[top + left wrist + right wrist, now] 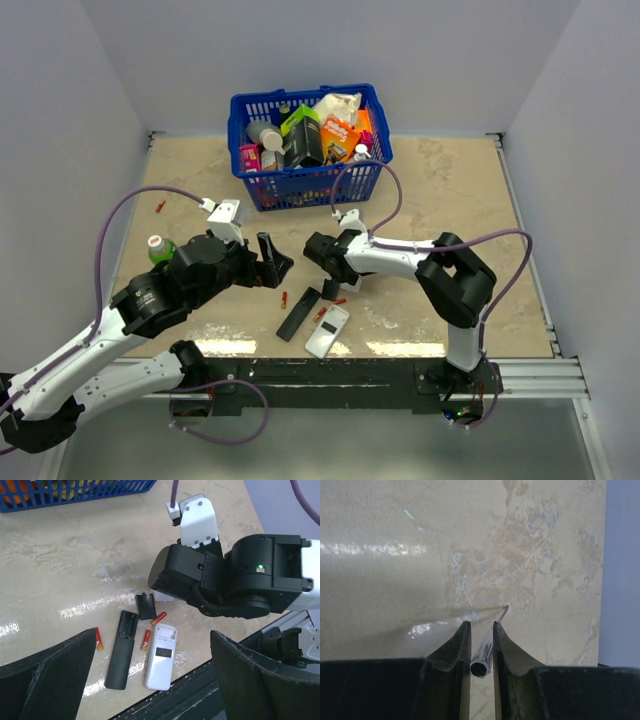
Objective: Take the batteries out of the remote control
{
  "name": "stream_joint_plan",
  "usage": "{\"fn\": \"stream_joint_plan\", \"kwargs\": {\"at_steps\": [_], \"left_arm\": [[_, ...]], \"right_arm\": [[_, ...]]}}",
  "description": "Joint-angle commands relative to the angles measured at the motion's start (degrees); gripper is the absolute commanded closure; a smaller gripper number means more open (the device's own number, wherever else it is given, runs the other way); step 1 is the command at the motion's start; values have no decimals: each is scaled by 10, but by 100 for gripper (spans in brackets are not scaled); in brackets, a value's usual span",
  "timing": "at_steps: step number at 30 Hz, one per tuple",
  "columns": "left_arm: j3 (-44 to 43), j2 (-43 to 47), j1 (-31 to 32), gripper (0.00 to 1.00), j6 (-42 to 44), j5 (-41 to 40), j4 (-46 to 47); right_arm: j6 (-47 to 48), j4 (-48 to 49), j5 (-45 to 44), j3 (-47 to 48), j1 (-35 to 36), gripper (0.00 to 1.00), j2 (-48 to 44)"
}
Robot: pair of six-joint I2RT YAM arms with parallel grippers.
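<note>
A black remote [298, 312] and a white remote [327, 331] lie face down near the table's front edge, battery bays open and empty. In the left wrist view the black remote [121, 649] and white remote [161, 655] lie side by side. Three red batteries [99, 638] [146, 639] [158, 618] lie loose around them, next to a black cover [146, 605]. My left gripper [152, 645] is open and empty above them. My right gripper [481, 630] is shut on a thin clear tool [485, 652], its metal tip near the tabletop.
A blue basket [300, 185] full of packets and bottles stands at the back centre. A green bottle [160, 248] sits by my left arm. A small red item [160, 206] lies at the far left. The right arm [235, 575] is just behind the remotes.
</note>
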State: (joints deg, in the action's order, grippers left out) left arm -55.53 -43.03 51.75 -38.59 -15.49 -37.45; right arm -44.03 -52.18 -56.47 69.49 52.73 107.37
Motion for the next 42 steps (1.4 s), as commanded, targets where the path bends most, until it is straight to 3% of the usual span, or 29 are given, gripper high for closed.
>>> {"fn": "stream_joint_plan", "kwargs": {"at_steps": [1,8,12,18,24,29,30,32,33,42], "left_arm": [[-10,7,-3,0,-16,-8,5],[-12,-2,-3,0,-19,-10,2],[-5,4,-3,0,-22,-13,3],[-12,1,-3,0,-18,-17,3],[-15,1,-3,0,-14,-17,0],[-17,0,-2,0,-10,-13,1],[-18,0,-3,0,-6,-12,2],[-20,5,-3,0,-2,-12,6],[-20,7,-3,0,4,-10,9],[-12,44,-3,0,61,48,84]], "right_arm": [[-14,64,93,20,-39,90,70],[22,96,120,80,-47,83,130],[31,98,135,100,-50,74,143],[70,161,219,68,-62,64,64],[67,131,211,62,-68,58,-22],[71,111,226,49,-68,54,-129],[73,109,244,43,-68,49,-152],[82,111,267,19,-68,32,-226],[87,120,297,9,-67,2,-255],[118,166,446,-98,-67,2,-593]]}}
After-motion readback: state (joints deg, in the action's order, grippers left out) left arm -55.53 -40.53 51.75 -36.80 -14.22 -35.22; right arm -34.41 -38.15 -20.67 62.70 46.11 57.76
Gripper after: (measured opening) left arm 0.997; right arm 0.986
